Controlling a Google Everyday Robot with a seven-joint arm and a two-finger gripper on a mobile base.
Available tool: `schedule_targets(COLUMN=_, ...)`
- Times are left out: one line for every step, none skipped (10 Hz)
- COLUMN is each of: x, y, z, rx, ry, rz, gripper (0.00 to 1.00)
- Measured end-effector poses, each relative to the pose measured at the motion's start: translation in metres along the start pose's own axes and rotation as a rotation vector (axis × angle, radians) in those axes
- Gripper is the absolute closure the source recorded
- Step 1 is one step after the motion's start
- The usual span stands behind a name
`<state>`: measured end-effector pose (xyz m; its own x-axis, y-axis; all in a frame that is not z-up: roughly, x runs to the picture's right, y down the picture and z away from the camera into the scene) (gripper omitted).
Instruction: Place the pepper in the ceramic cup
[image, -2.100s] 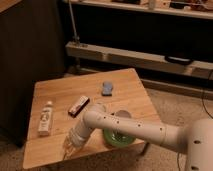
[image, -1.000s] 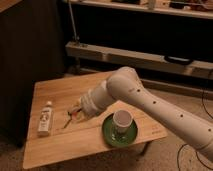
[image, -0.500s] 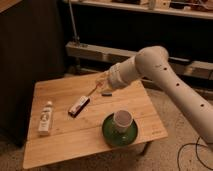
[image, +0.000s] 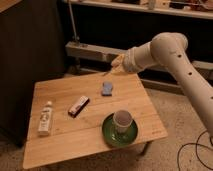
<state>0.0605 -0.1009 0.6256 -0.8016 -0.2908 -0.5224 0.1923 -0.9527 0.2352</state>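
We see a dim, warm-toned scene — light falls from above onto the wooden worktop, the brightest surface. The shelving behind sinks into near black. The pincer, above the worktop's far edge, takes a yellowish glow — the white arm shows soft highlights, no harsh glare.

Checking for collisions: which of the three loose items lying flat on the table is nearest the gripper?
The blue pad near the table's far edge; the gripper hangs high up beyond it. The snack bar and white bottle lie farther left.
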Motion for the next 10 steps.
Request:
schedule_targets(x=0.0021, y=-0.0008, z=0.0018, rx=0.003, ry=0.002, rz=-0.003, gripper=1.0)
schedule_targets(x=0.0016, y=-0.0007, z=0.0016, rx=0.003, ry=0.001, rz=-0.002, gripper=1.0)
schedule_targets(x=0.0002, y=-0.0007, z=0.0006, rx=0.002, ry=0.0, rz=-0.001, gripper=1.0)
schedule_targets(x=0.0005, y=-0.0009, z=0.0007, rx=0.003, ry=0.0, rz=-0.001, gripper=1.0)
schedule_targets(x=0.0014, y=-0.001, z=0.0016, rx=0.004, ry=0.001, rz=-0.002, gripper=1.0)
schedule_targets(x=0.0019, y=-0.0011, z=0.002, rx=0.005, ry=0.002, rz=-0.003, gripper=1.0)
schedule_targets(x=0.0014, y=-0.0015, z=0.0028, rx=0.006, ry=0.003, rz=-0.002, gripper=1.0)
schedule_targets(x=0.0018, y=-0.0014, z=0.0026, rx=0.006, ry=0.003, rz=-0.002, gripper=1.0)
schedule_targets(x=0.0019, y=-0.0013, z=0.0025, rx=0.005, ry=0.004, rz=-0.002, gripper=1.0)
schedule_targets(x=0.0017, y=-0.0013, z=0.0024, rx=0.005, ry=0.003, rz=-0.002, gripper=1.0)
